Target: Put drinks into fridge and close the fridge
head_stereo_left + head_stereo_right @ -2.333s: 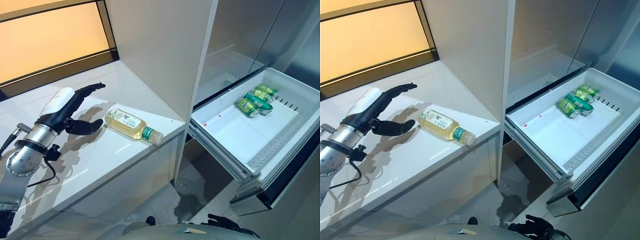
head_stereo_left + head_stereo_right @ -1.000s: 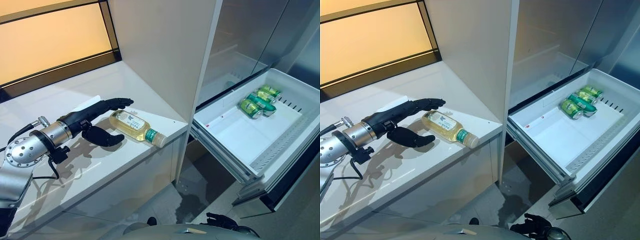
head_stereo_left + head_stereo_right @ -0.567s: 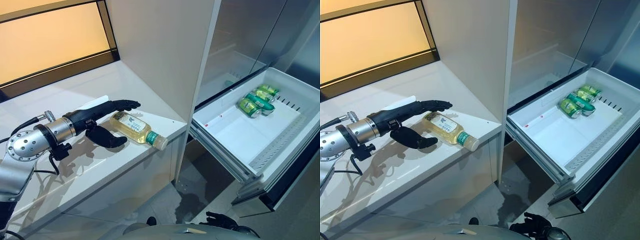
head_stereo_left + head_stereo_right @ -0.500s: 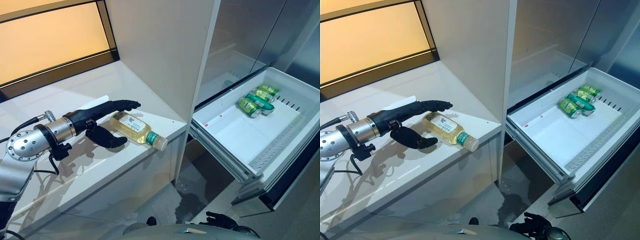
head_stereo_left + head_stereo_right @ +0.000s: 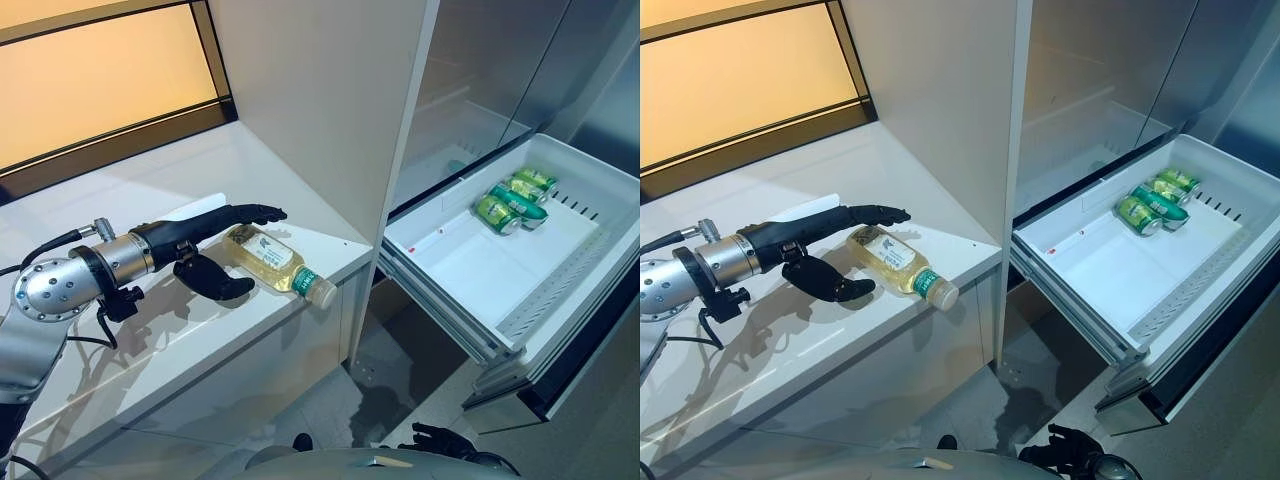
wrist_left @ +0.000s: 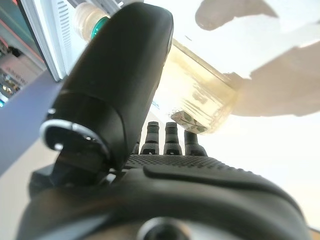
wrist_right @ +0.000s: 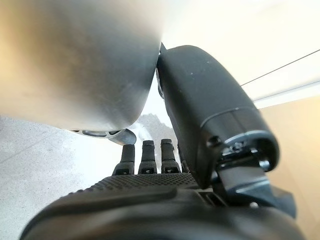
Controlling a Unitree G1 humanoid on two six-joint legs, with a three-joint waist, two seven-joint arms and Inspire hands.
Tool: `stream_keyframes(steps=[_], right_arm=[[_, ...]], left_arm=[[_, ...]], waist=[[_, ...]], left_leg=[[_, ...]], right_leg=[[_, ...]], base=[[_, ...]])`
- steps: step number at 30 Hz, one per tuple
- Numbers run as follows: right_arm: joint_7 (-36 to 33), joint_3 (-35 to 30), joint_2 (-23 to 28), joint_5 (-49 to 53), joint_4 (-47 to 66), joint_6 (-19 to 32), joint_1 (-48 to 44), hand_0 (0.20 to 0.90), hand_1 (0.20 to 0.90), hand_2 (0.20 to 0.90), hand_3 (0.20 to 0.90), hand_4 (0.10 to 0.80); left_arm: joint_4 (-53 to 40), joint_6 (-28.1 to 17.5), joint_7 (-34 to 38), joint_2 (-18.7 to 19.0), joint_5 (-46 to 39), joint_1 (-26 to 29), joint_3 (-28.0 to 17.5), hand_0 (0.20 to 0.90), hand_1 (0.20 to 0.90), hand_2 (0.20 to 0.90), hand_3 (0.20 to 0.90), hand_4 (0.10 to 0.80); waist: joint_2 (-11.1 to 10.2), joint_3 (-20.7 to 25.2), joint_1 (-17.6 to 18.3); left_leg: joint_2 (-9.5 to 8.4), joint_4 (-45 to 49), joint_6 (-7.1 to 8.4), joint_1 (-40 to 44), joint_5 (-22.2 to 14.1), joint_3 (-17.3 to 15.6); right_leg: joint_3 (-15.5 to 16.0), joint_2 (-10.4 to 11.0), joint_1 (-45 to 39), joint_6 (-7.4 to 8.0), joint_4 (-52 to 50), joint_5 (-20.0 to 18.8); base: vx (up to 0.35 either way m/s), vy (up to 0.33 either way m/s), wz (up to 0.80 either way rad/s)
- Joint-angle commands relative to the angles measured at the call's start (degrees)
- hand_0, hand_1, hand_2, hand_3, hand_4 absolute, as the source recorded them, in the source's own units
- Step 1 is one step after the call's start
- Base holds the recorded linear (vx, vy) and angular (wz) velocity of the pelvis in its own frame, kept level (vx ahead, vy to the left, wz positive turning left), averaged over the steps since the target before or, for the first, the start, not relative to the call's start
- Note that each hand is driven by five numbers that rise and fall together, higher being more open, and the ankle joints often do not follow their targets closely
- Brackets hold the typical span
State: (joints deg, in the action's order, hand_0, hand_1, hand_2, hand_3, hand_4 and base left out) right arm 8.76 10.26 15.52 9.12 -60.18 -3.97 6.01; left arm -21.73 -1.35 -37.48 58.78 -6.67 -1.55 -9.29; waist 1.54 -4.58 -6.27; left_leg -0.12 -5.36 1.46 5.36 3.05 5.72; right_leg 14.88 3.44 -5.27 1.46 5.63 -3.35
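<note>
left hand [image 5: 190, 245] flat (thumb spread), beside bottle [image 5: 275, 262]

You have white countertop [image 5: 200, 340] under left hand [image 5: 190, 238], surface glossy. Beyond hand, note amber-lit panel [image 5: 100, 80] with dark frame strip [image 5: 120, 140] along counter's back edge. White upright cabinet panel [image 5: 320, 100] stands just past fingertips, at counter's end. Grey floor [image 5: 400, 390] well below hand, beneath counter edge.

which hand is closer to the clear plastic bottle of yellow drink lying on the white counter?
Left. The left hand brackets the clear plastic bottle of yellow drink on the white counter, fingers extended beyond it, thumb on the near side. The right hand hangs low at the frame bottom, well clear of the bottle.
</note>
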Motion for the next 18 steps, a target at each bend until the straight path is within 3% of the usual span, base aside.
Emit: stream_keyframes(steps=[1, 6, 16, 18], right_arm=[[-0.12, 3.07, 2.05, 0.33, 2.06, 0.32, 0.87, 0.9, 0.9, 0.9, 0.9, 0.8], [0.01, 2.84, 1.89, 0.21, 1.6, 0.6, 0.89, 0.9, 0.9, 0.9, 0.9, 0.8], [-0.14, 2.31, 1.63, 1.03, 1.38, 0.4, 1.24, 0.9, 0.9, 0.9, 0.9, 0.8], [0.09, 1.99, 1.62, 0.14, 1.4, 0.29, 1.41, 0.9, 0.9, 0.9, 0.9, 0.8]], left_arm=[[-5.67, -6.11, 1.18, 3.68, 1.35, 1.61, -2.52, 0.3, 0.3, 0.3, 0.2, 0.1], [-4.98, -8.83, 3.14, 4.67, 8.32, 0.65, -3.69, 0.3, 0.3, 0.3, 0.2, 0.1], [-5.84, -11.39, 3.62, 5.25, 5.94, -1.71, -6.6, 0.3, 0.3, 0.3, 0.2, 0.1], [-4.83, -10.79, 4.43, 5.74, 5.99, -0.91, -5.28, 0.3, 0.3, 0.3, 0.2, 0.1]], waist=[[0.16, 0.68, 0.76], [0.19, 0.75, 0.75], [0.12, 0.96, 0.22], [0.27, 1.03, 0.5]], left_leg=[[-2.4, 0.36, -0.44, 0.1, -5.14, -3.45], [-2.47, 0.36, -0.52, 0.13, -5.21, -3.38], [-2.45, 0.36, -0.32, 0.07, -5.08, -3.04], [-2.49, 0.36, -0.58, 0.06, -5.03, -3.06]], right_leg=[[0.31, 0.63, -3.52, 4.88, -1.5, 4.99], [0.29, 0.54, -3.5, 4.82, -1.63, 5.11], [0.38, 0.24, -3.69, 4.72, -1.24, 5.03], [0.12, 0.27, -3.51, 4.77, -1.35, 4.91]], base=[[0.0, 0.0, 0.0], [0.0, 0.0, 0.0], [0.015, -0.007, 0.0], [0.04, -0.001, -0.01]])
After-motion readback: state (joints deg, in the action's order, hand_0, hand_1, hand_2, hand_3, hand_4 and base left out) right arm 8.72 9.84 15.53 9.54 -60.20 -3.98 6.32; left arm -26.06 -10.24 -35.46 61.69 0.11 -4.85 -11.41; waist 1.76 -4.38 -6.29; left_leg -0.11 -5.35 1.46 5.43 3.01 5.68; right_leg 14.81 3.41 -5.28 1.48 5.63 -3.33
